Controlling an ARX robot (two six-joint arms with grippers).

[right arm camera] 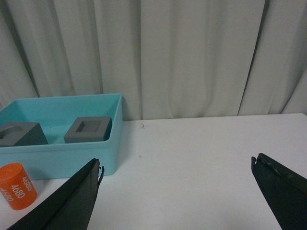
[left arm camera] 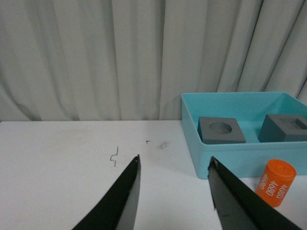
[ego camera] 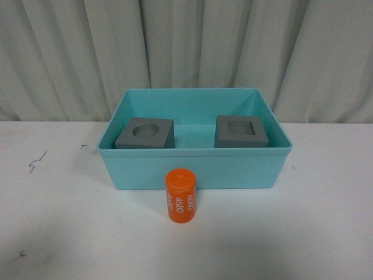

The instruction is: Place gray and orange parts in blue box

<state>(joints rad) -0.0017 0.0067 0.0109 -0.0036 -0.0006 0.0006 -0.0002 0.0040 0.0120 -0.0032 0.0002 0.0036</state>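
The blue box (ego camera: 192, 169) stands at the middle of the white table. Inside it lie the gray cube with a round recess (ego camera: 145, 133) on the left and the gray cube with a square recess (ego camera: 240, 131) on the right. The orange cylinder (ego camera: 180, 195) with white digits stands upright on the table, just in front of the box's front wall. Neither arm shows in the front view. My left gripper (left arm camera: 175, 165) is open and empty, left of the box (left arm camera: 225, 158) and the cylinder (left arm camera: 276, 183). My right gripper (right arm camera: 176, 165) is open wide and empty, right of the box (right arm camera: 72, 158) and the cylinder (right arm camera: 17, 186).
A pleated grey curtain (ego camera: 186, 52) hangs behind the table. Small dark marks (ego camera: 36, 161) show on the table left of the box. Bare white tabletop (ego camera: 326, 221) lies to both sides of the box and in front of it.
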